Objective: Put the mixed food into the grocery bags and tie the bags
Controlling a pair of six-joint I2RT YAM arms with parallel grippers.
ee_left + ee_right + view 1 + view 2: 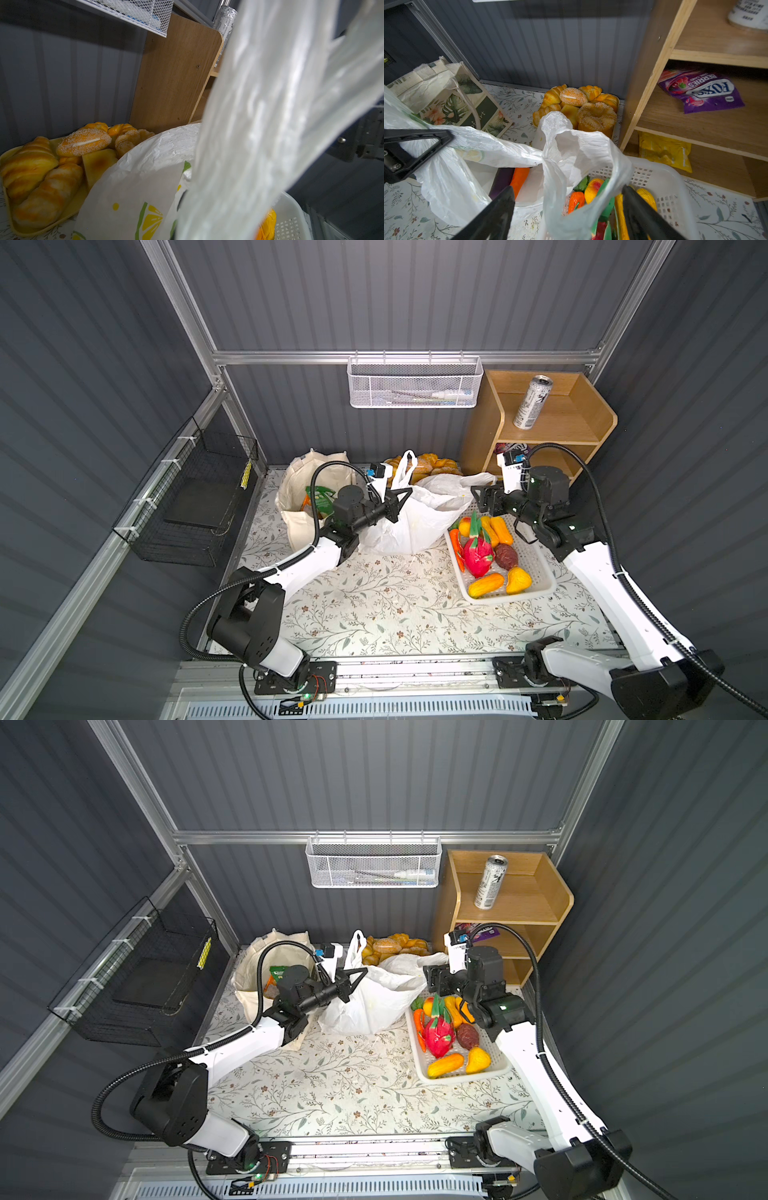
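Only the right wrist view gives us readable print. A purple candy packet on the middle level of the wooden shelf unit says "FOX'S" and "BERRIES", and a yellow packet lies one level down. That view also looks into the plastic bag, where a dark purple eggplant lies; both top views hide it.

Both top views show what the wrist cameras crop: the drink can upright on the top shelf, with lettering too small to read, and a green packet inside the canvas tote. Tote and plastic bag stand side by side on the surface.

The left wrist view alone shows the bag's lemon-slice print, with the bread rolls behind.

The left gripper is clamped on one bag handle. The right gripper stands wide apart over the basket, with the other handle draped loosely between its fingers.
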